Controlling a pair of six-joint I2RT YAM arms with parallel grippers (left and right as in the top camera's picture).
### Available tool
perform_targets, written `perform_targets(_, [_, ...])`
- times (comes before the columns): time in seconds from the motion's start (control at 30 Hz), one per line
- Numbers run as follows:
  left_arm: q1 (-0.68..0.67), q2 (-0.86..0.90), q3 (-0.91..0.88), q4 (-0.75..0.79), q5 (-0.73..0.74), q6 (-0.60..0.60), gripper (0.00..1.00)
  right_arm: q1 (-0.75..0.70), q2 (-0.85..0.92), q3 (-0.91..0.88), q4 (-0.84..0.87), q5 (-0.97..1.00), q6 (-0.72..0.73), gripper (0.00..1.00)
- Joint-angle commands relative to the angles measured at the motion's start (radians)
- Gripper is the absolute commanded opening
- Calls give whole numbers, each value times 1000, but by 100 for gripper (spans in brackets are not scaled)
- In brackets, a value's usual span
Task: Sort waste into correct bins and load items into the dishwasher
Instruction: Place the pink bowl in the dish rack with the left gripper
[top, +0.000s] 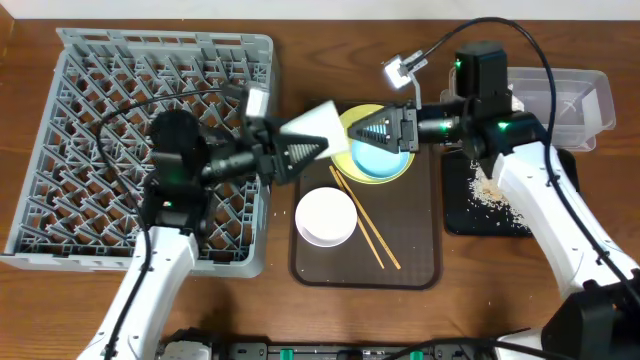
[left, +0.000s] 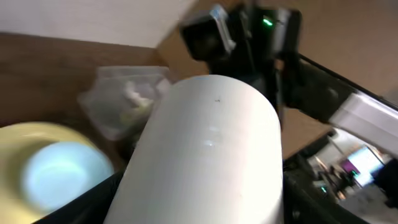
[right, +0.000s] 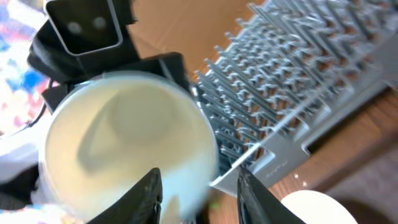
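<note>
- The step in hand, as I judge it, is loading the white cup (top: 325, 122) into the dish rack (top: 60, 150), which stands on the worktop to the left.
- The left hand (top: 312, 145) grips the cup by its sides. The cup lies tilted over in the air above the left edge of the brown tray (top: 420, 250), close to the yellow plate (top: 357, 115).
- In the right wrist view the cup's open mouth (right: 124, 143) faces the right hand (right: 199, 186). The pegs of the rack (right: 298, 81) are behind it.
- The right hand's jaws are partly open and still opening, letting go of the cup. It hovers over the light blue bowl (top: 380, 160), at the cup's mouth.
- To do the step well, the left arm should swing the cup left, clear of the right hand. It should then turn the mouth downward and lower the cup between pegs, letting go only once the cup is seated.
- The grip looks firm in the left wrist view (left: 211, 149), but smooth ceramic may slip if the wrist turns fast.
- The white bowl (top: 325, 215) and chopsticks (top: 365, 225) wait on the tray.
</note>
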Motion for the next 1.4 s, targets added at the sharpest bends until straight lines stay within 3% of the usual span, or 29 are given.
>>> perform_targets(0.0, [85,2,16,-146,-82,150,46,-43,1,1,-129,285,-56,39])
perform_targets(0.13, [157,-4,16,-334,-235,224,46,-50,-4,2,-228,450,-122,38])
perform_targets(0.3, [249,-39,16,-412,-283,224,43,-53,-24,11,-306,585,-158,38])
perform_targets(0.47, [346,-108,16,-590,-404,287,41,-55,-47,31,-406,736,-190,39])
perform_targets(0.87, [485,-181,200,-1191,-895,383,42,-78,-54,92,-587,856,-216,38])
perform_targets(1.03, [487,-154,208,-1241,-987,384,42,-79,-54,92,-597,856,-216,38])
perform_targets(1.37, [487,47,208,-1250,-990,384,42,-79,-54,92,-601,856,-216,39])
